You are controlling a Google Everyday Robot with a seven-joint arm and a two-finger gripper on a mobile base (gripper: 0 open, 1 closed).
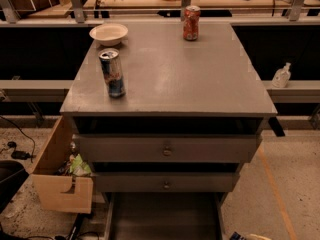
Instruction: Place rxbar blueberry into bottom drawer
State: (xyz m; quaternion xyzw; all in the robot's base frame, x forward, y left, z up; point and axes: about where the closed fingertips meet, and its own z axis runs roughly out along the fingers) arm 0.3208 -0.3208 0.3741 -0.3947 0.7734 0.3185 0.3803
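At the near right edge, our gripper (256,237) touched the rxbar blueberry (235,235), right of the open bottom drawer (165,216); we couldn't tell its hold.

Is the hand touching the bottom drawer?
Apart. The camera view shows the hand at the bottom edge, right of the bottom drawer, with a strip of floor between them.

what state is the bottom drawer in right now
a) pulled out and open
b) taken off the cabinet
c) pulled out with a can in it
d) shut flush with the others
A: the bottom drawer sticks out forward below the two knobbed drawers, showing its plain tray floor with no can in it. The tool just peeks in at the bottom right edge, right of the drawer.
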